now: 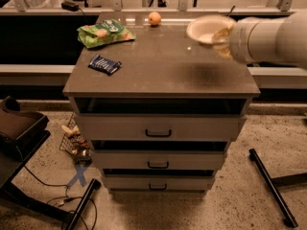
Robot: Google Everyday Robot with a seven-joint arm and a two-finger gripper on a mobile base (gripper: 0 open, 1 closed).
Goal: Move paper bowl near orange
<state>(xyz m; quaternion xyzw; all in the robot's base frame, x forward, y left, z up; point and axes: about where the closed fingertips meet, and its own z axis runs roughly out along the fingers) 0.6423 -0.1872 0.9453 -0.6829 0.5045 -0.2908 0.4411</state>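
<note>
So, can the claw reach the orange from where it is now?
Probably yes. The claw, right of the orange, holds the paper bowl above the cabinet top; nothing stands between them, and the green bag lies beyond the orange.

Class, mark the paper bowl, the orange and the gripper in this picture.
paper bowl (203, 30): camera view, on its pale inside.
orange (154, 18): camera view, middle of its skin.
gripper (221, 36): camera view, jaws clamped on the bowl's right rim.

end effector (221, 37) blurred, at paper bowl (204, 28)
</note>
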